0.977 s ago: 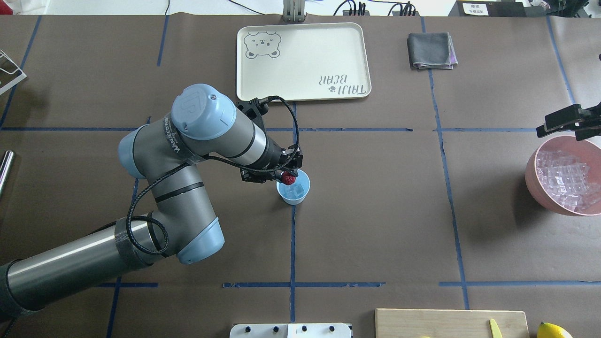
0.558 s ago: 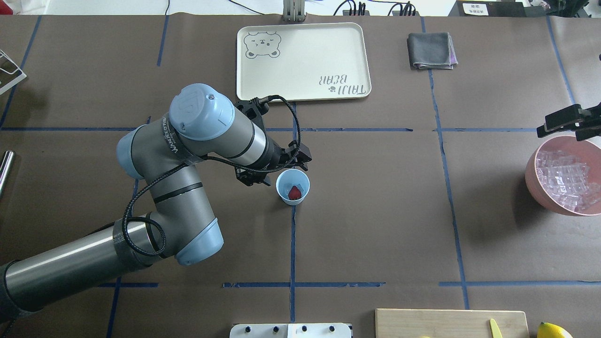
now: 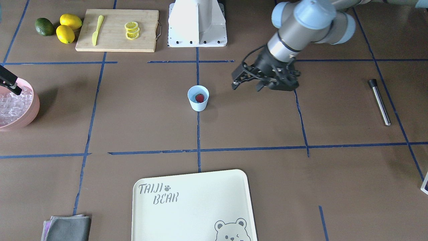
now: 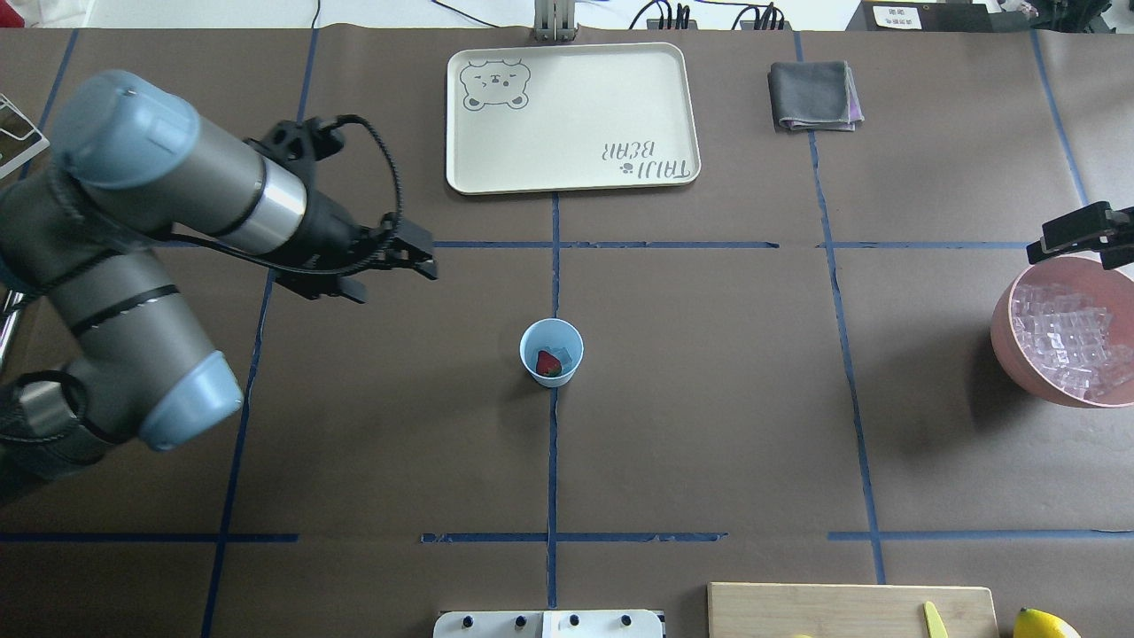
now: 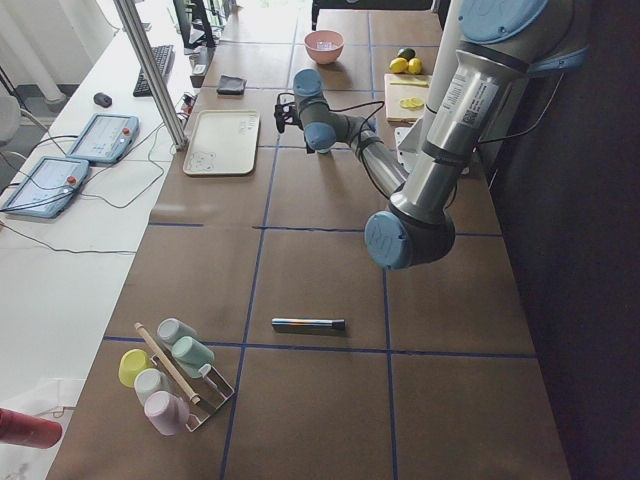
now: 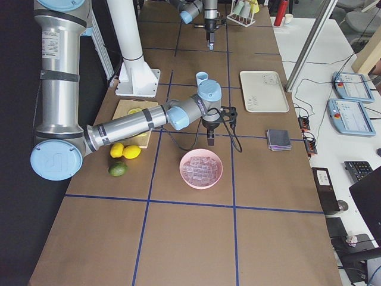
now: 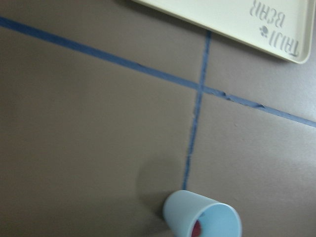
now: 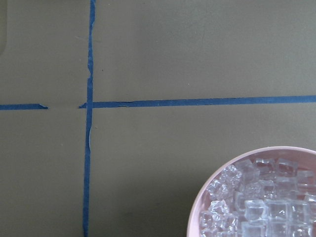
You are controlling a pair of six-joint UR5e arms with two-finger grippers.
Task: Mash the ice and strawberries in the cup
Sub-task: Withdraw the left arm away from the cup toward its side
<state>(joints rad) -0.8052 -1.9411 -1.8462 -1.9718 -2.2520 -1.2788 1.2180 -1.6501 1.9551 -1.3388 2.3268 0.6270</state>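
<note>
Left gripper (image 3: 246,86), jaws spread wide and empty, hangs above the bare table, well apart from the one cup (image 3: 198,104). The cup stands at centre and holds one strawberry (image 4: 548,363) on ice (image 4: 556,351). Right gripper (image 4: 1094,244), jaws wide open, hovers over the rim of one pink bowl (image 4: 1005,328) heaped with ice cubes (image 4: 1067,341).
</note>
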